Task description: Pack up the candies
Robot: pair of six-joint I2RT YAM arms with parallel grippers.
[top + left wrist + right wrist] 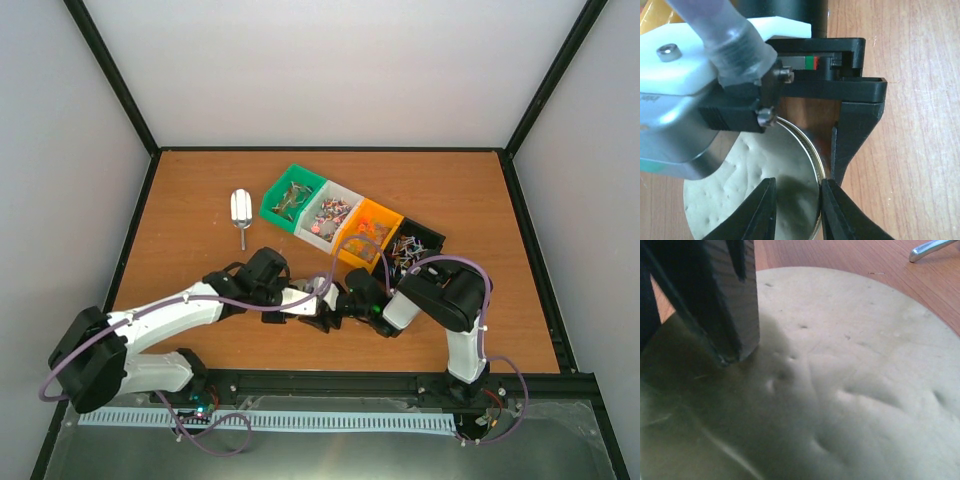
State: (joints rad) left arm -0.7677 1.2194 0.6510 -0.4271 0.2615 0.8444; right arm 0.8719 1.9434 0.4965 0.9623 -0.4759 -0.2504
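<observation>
Left end effector, fingers narrowly apart, straddles the rim of a round tin. The right end effector, jaws wide, touches it; grip unclear. Candies sit in bins beyond. Best to pinch squarely, without tipping.

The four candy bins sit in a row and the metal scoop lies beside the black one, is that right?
No. In the top view the metal scoop lies beside the green bin, at the row's other end from the black bin.
</observation>
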